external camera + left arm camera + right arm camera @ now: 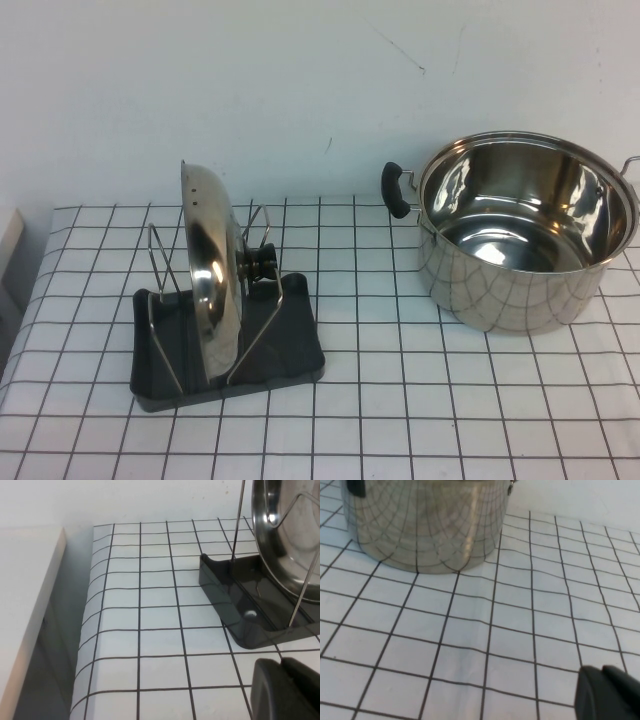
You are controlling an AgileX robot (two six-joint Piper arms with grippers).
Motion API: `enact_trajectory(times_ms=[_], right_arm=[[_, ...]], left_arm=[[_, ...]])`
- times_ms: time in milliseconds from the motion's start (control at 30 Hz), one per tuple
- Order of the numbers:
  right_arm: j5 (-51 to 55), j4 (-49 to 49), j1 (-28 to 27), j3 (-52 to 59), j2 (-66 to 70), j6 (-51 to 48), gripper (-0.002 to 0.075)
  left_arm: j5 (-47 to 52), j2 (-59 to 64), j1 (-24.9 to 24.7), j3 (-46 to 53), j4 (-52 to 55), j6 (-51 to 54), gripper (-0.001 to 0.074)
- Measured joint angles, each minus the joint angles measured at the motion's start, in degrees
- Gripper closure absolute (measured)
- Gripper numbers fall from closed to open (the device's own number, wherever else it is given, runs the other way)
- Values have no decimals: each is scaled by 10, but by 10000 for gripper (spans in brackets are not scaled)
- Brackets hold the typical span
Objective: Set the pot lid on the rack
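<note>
Pot lid (pixel 212 285) upright in rack (pixel 290 345); pot (pixel 520 235) looks empty; left claw (pixel 285 690), right claw (pixel 607 692) low over table, both shut and empty

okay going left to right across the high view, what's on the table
Rack holding the pot lid upright on edge between its wire loops → bare checked tablecloth → open steel pot. Neither gripper shows in this view; the left gripper and right gripper appear only at their wrist views' edges.
</note>
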Motion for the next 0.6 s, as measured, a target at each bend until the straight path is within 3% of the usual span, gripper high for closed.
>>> enact_trajectory(times_ms=[600], right_arm=[[0, -1, -45, 0, 0, 67, 728]], left_arm=[[0, 0, 0, 0, 0, 4, 737]])
